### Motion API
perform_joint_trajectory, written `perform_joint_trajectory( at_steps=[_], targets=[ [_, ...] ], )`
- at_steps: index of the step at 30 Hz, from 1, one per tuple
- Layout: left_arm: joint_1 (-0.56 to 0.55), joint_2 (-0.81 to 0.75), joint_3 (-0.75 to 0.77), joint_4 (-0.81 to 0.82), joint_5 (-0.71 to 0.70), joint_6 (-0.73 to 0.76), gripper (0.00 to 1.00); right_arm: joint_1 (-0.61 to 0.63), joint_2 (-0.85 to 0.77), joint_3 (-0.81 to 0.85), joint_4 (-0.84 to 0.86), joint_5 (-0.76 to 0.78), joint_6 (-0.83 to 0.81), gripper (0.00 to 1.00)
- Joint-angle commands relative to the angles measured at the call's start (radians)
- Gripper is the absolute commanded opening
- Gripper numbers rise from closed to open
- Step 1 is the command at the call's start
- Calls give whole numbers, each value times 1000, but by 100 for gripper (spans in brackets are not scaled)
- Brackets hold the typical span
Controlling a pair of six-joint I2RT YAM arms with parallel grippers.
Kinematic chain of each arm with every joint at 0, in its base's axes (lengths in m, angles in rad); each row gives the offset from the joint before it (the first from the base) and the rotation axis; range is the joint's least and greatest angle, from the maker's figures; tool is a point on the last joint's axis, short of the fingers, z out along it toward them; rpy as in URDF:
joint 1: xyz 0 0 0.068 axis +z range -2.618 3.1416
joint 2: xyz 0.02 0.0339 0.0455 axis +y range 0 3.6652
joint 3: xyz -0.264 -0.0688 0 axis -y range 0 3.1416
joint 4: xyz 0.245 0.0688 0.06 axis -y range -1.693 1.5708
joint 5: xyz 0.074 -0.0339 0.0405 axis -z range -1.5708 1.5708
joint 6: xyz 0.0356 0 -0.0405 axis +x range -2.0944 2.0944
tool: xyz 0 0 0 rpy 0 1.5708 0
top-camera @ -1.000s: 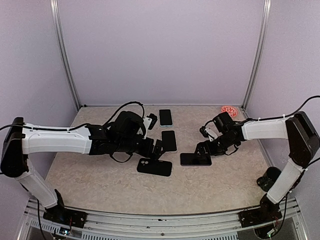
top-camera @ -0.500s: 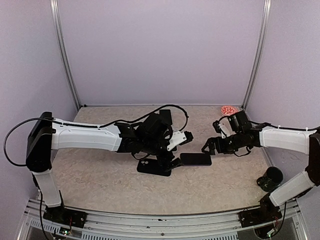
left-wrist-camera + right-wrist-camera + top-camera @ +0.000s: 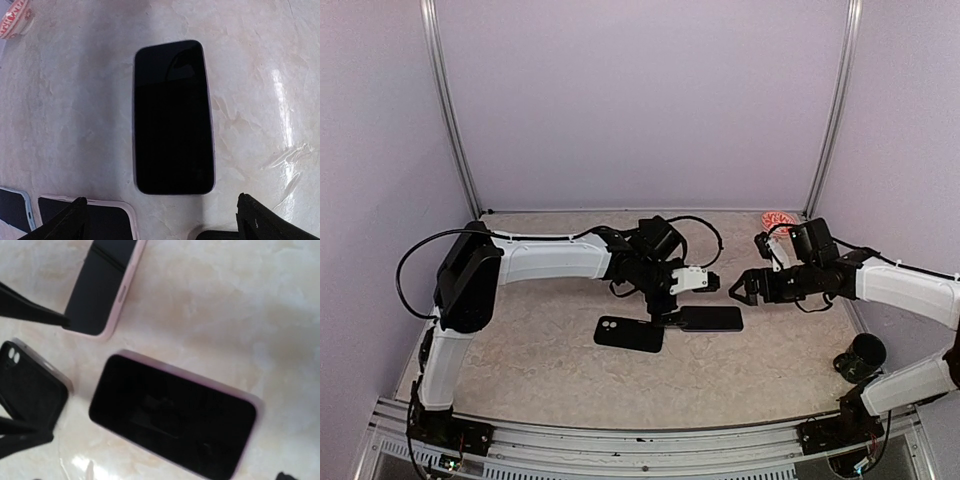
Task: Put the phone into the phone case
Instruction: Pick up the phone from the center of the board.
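Note:
The phone (image 3: 712,318) lies flat and screen up on the marbled table, with a pale lilac edge (image 3: 172,117) (image 3: 172,415). The black phone case (image 3: 629,334) lies just to its left, camera hole showing, empty (image 3: 30,385). My left gripper (image 3: 678,305) hovers at the phone's left end, open, its two fingertips (image 3: 265,220) astride the near short edge and holding nothing (image 3: 160,207). My right gripper (image 3: 745,288) hangs open just beyond the phone's right end, apart from it.
A second phone in a pink case (image 3: 85,220) (image 3: 105,285) and a third with a light blue rim (image 3: 12,212) lie behind, under the left arm. A red and white disc (image 3: 778,220) sits at the back right corner. A black round object (image 3: 860,355) is beside the right arm.
The left arm swung right from over the other phones to the phone's left end. The right gripper lifted off the phone and drew back to the right. Both stayed open.

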Motion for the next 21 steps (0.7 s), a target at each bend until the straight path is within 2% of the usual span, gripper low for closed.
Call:
perform_joint_trajectory(
  at_steps=[1, 14, 21],
  targets=[
    [1, 58, 26, -87, 56, 71, 99, -9, -25, -14, -19, 30, 10, 99],
    [13, 145, 99, -82, 61, 18, 99, -11, -83, -37, -25, 64, 33, 99],
    [39, 200, 219, -136, 155, -29, 99, -11, -87, -75, -25, 74, 49, 99]
  ],
)
